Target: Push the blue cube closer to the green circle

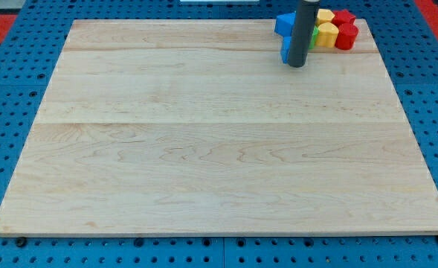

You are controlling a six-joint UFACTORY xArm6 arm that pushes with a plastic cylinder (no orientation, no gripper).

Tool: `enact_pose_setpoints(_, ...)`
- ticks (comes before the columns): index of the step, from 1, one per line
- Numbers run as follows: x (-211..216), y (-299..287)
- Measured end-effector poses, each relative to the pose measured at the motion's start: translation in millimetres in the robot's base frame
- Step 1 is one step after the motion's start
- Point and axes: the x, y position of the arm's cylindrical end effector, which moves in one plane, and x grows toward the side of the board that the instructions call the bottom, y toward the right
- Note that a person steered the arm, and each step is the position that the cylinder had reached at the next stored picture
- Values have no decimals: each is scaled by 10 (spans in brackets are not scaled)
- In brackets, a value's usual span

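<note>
Wooden board (219,156); my tip (297,64) touches blue cube (285,49), grasping nothing.

my tip (297,65) beside blue block (285,23) | green piece (314,34) behind rod

Wooden board (204,149) on blue pegboard (10,112), yellow blocks (327,33) and red blocks (346,36) clustered at one o'clock
</note>
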Motion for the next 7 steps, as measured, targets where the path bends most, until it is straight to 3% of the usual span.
enact_pose_setpoints(7,-344,-50)
